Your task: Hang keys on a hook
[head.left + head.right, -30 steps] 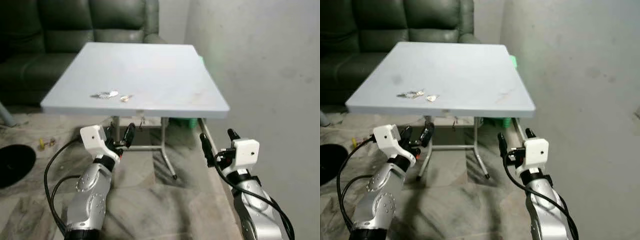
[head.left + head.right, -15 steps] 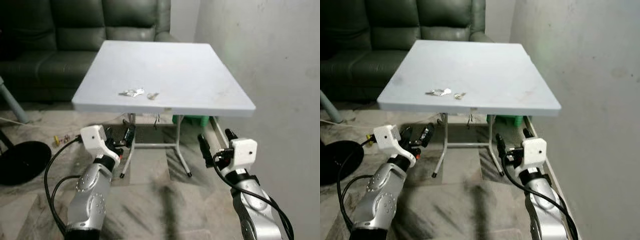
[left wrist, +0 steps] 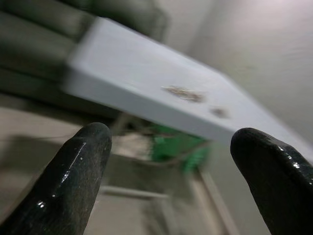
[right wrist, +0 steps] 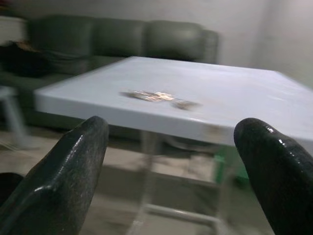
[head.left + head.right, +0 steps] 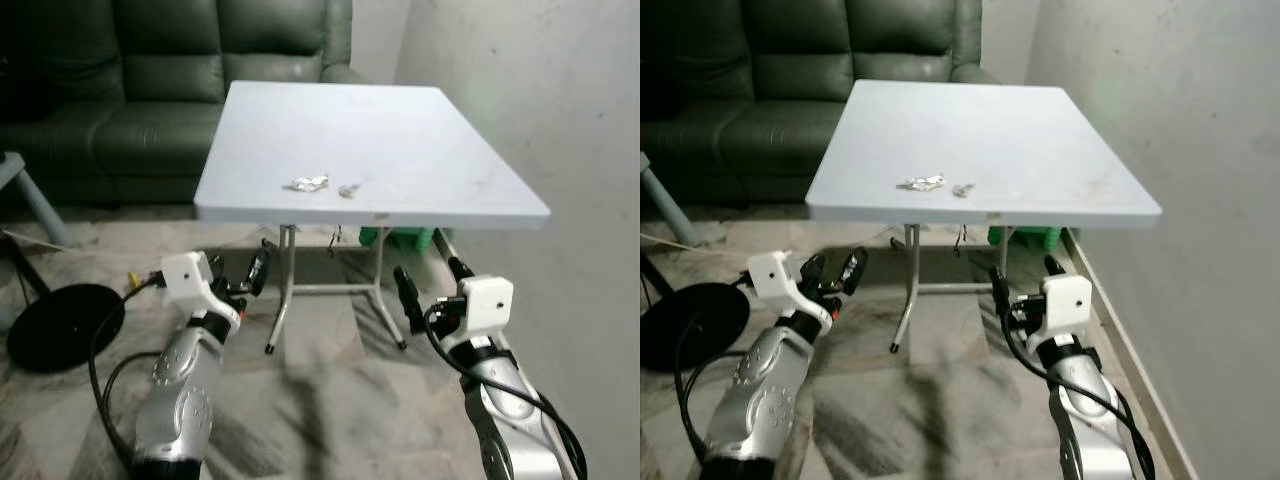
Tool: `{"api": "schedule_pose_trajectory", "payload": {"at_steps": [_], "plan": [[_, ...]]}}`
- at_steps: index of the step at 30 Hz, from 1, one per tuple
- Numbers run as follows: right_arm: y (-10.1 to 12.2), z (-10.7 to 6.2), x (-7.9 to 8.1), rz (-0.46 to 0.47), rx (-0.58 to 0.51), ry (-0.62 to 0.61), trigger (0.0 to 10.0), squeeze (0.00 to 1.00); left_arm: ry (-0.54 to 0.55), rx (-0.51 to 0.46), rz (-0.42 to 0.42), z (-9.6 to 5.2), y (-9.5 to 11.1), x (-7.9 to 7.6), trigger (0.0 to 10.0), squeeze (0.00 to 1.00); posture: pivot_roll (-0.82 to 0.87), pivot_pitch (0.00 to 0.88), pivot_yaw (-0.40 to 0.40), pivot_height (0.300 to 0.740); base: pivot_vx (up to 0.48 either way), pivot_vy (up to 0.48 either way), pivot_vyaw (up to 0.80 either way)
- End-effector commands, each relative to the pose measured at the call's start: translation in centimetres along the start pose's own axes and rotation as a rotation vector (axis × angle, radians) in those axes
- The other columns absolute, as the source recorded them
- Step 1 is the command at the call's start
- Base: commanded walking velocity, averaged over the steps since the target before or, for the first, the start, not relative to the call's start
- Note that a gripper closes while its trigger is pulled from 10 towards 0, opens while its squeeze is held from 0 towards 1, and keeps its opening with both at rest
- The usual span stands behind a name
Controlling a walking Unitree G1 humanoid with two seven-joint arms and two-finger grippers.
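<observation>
A small bunch of silvery keys (image 5: 305, 184) lies near the front edge of a pale grey folding table (image 5: 400, 130), with a smaller metal piece (image 5: 348, 190) just right of it. My left gripper (image 5: 833, 270) is held in front of the table, a little higher than its top, open and empty. My right gripper (image 5: 430, 280) is at about the same height in front of the table's front right part, also open and empty. Both wrist views look between the spread black fingers at the table's edge and the blurred keys (image 4: 146, 96).
A dark green sofa (image 5: 150, 100) stands behind and left of the table. A plain wall (image 5: 560, 120) runs along the right. A black round base (image 5: 60, 325) lies on the floor at left. A green object (image 5: 400, 238) sits under the table between its metal legs (image 5: 285, 290).
The whole picture has shifted: the table and keys now sit further right in view, so the camera has moved. Both grippers keep the same pose, open.
</observation>
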State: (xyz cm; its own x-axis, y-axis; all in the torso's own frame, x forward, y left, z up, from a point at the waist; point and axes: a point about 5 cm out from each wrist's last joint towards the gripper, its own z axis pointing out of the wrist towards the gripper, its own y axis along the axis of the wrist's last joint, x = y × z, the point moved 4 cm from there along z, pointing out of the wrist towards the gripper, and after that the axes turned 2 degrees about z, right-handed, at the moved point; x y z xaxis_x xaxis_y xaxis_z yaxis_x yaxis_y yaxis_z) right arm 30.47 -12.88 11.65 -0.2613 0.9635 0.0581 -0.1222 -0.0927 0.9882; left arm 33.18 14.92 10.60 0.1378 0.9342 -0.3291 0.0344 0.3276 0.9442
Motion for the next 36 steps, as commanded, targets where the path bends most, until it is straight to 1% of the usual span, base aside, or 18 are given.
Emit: {"api": "schedule_pose_trajectory", "payload": {"at_steps": [1, 2, 7, 18, 36], "plan": [[0.6, 0.11, -0.51, -0.013, -0.014, -0.004, 10.0, 0.0, 0.009, -0.003, 0.014, 0.2, 0.1, -0.22, 10.0, 0.0, -0.08, 0.0, -0.06, 0.74, 0.0, 0.0, 0.0], [0.61, 0.12, -0.5, -0.013, -0.014, -0.003, 10.0, 0.0, 0.022, 0.008, 0.027, 0.2, -0.06, -0.09, 10.0, 0.0, -0.08, 0.0, -0.06, 0.74, 0.0, 0.0, 0.0], [0.58, 0.13, -0.44, -0.012, -0.012, 0.001, 10.0, 0.0, 0.032, 0.011, 0.027, 0.2, -0.19, -0.07, 10.0, 0.0, -0.07, 0.0, -0.061, 0.74, 0.0, 0.0, 0.0], [0.54, 0.16, -0.34, -0.012, -0.009, 0.005, 10.0, 0.0, -0.004, 0.018, 0.019, 0.07, -0.37, -0.47, 10.0, 0.0, -0.07, 0.0, -0.063, 0.74, 0.0, 0.0, 0.0], [0.59, 0.4, -0.12, -0.005, -0.011, 0.012, 10.0, 0.0, -0.024, 0.022, 0.031, 0.05, -0.47, -0.99, 10.0, 0.0, -0.07, 0.0, -0.056, 0.74, 0.323, 0.0, 0.0]]}}
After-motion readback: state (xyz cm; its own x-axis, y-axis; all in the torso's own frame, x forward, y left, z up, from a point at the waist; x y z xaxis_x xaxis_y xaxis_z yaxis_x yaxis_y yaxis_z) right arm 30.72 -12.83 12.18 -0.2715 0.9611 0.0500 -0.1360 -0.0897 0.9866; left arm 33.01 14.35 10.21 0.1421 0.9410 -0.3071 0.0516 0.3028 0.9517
